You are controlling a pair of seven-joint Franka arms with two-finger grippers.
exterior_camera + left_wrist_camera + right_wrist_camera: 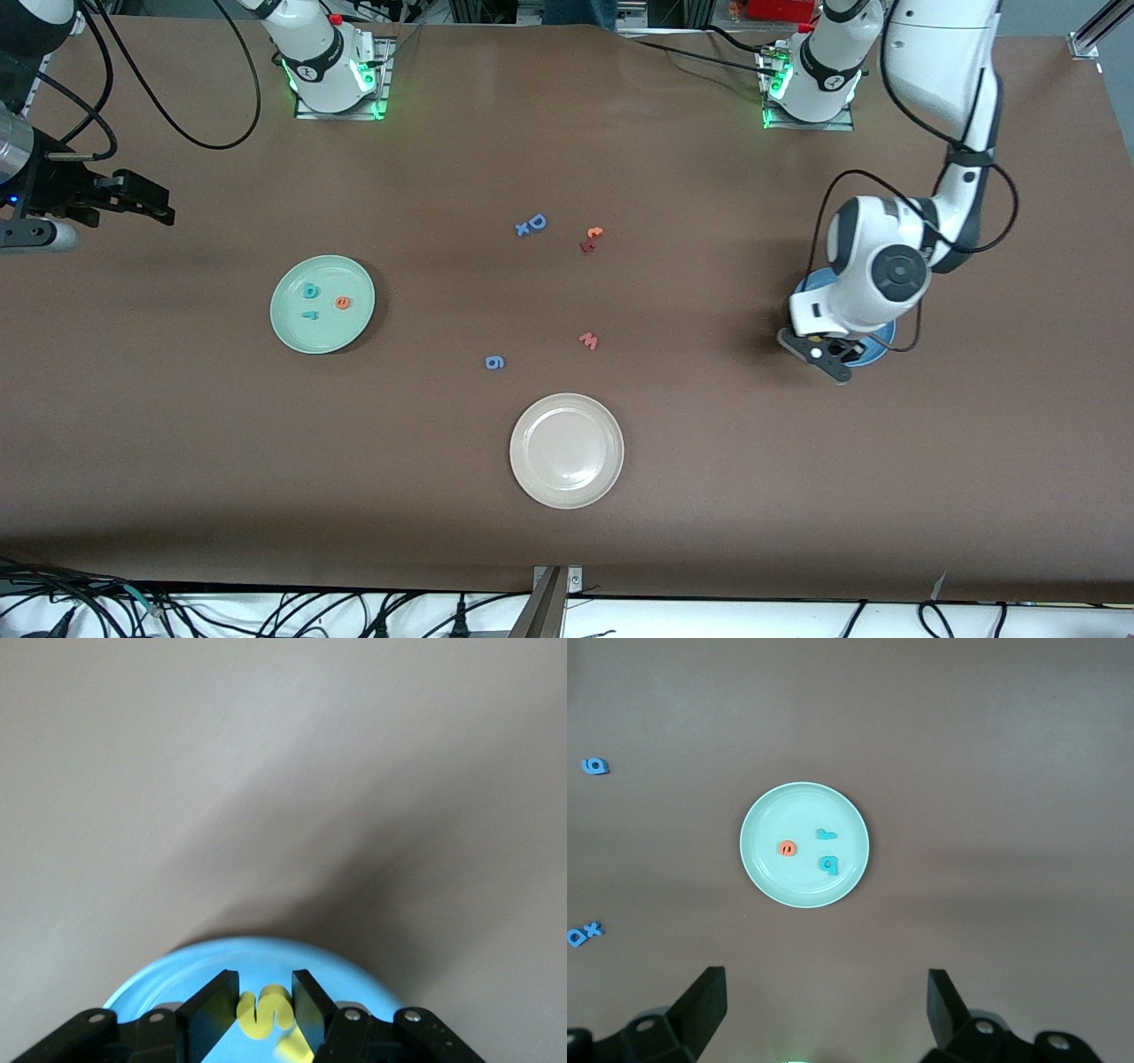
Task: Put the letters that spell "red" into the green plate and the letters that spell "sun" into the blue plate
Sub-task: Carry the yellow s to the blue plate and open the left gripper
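Observation:
My left gripper (831, 356) hangs low over the blue plate (879, 347), shut on the yellow "s" (264, 1010), which sits pinched between both fingers above the blue plate (266, 958). Another yellow piece (297, 1047) lies on the plate under it; I cannot read which letter it is. The arm hides the rest of that plate. The green plate (341, 332) holds the teal "d" (310, 290), teal "r" (309, 314) and orange "e" (342, 303). My right gripper (133, 199) waits open at the right arm's end of the table, looking down on the green plate (775, 877).
A cream plate (566, 450) sits nearest the front camera. Loose letters lie mid-table: blue "D" (537, 221) with a small "x" (523, 229), orange "t" (594, 233) touching a dark red piece (586, 246), salmon "w" (588, 340), blue "g" (494, 361).

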